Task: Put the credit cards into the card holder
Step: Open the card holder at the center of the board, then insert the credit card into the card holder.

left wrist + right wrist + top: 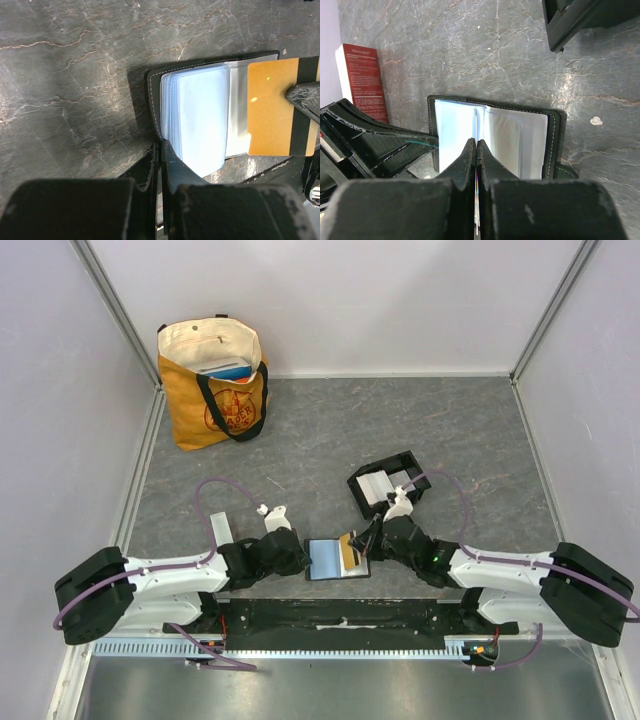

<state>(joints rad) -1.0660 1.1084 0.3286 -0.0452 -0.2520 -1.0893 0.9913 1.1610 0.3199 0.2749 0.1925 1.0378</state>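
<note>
While the right gripper pinches the orange-gold card above the black wallet, the left gripper clamps its edge; the black box sits near, the tote bag well apart.

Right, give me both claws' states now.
Left claw: closed, pinching the edge of the black folding wallet with clear sleeves.
Right claw: closed on the orange-gold plastic card.

An orange-gold card with a dark stripe sits raised over the right half of the open wallet. The black box lies beyond the wallet, seemingly holding pale cards.
</note>
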